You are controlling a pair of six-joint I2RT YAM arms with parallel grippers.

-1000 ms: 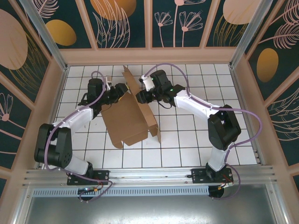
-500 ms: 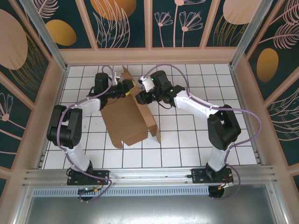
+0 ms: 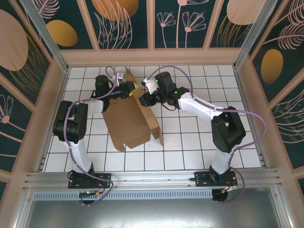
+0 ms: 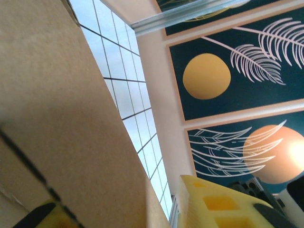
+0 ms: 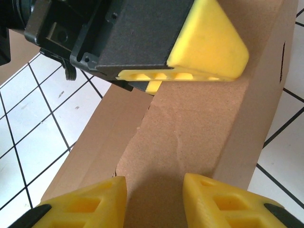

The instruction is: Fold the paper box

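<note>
The paper box [image 3: 128, 121] is a brown cardboard sheet, partly folded, with its right wall raised, lying mid-floor. My left gripper [image 3: 130, 89] is at the box's far flap. In the left wrist view the flap [image 4: 57, 118] runs between the jaws of the left gripper [image 4: 118, 204]. A sliver of floor shows between the flap and the right yellow finger [image 4: 223, 204], so the gripper is open. My right gripper [image 3: 141, 99] faces it from the right. Its fingers [image 5: 80, 206] stand open against a cardboard panel [image 5: 199, 123], below the left gripper's finger [image 5: 209, 42].
White tiled floor [image 3: 199, 137] surrounds the box. Wooden walls [image 3: 152, 57] enclose it at the back and sides. An aluminium rail [image 3: 152, 178] runs along the near edge by the arm bases.
The left arm folded back, its elbow swinging away from the left wall while its gripper moved up to the far flap and its jaws narrowed. The right arm and the box barely moved.
</note>
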